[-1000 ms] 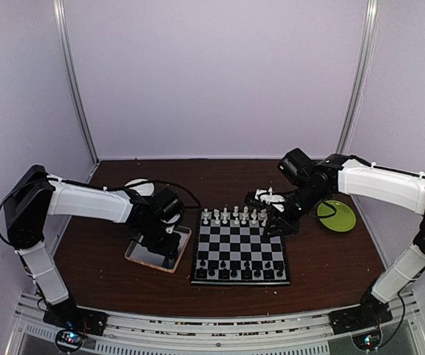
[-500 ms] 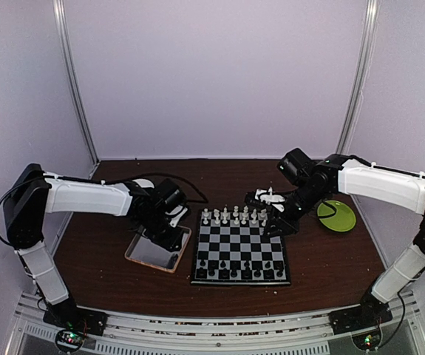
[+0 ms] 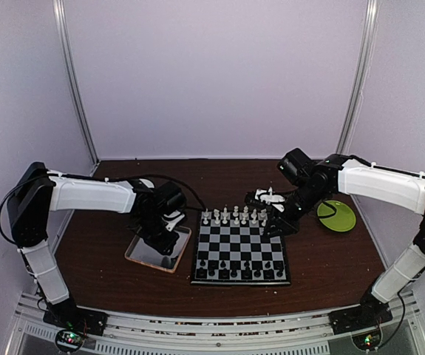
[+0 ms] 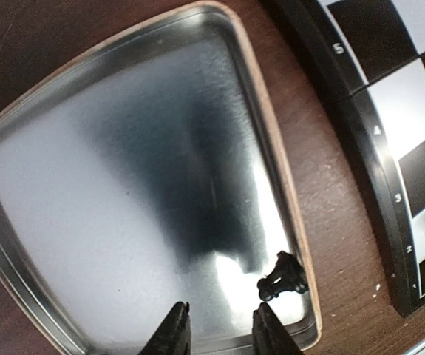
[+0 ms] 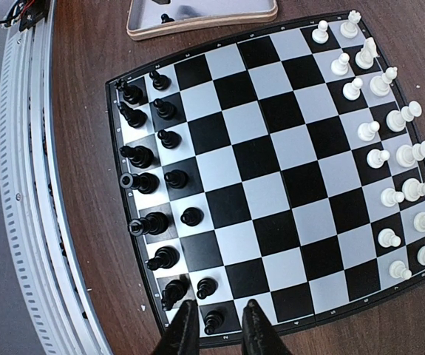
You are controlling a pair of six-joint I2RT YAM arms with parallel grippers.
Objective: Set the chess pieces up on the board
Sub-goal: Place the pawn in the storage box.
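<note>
Left gripper (image 4: 219,319) shifted over tray (image 4: 86,185), ajar, empty, beside black piece (image 4: 282,275); right gripper (image 5: 216,310) unmoved, ajar, empty

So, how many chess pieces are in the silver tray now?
1. A black piece lies in the tray, near the rim facing the board, just ahead of the left hand. Part of the tray is out of the wrist view, so another could be hidden.

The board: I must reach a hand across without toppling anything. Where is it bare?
The middle band of the board, between the black pieces and the white pieces, is bare. Both end rows are crowded. The tray beside it holds only one black piece, in a corner.
</note>
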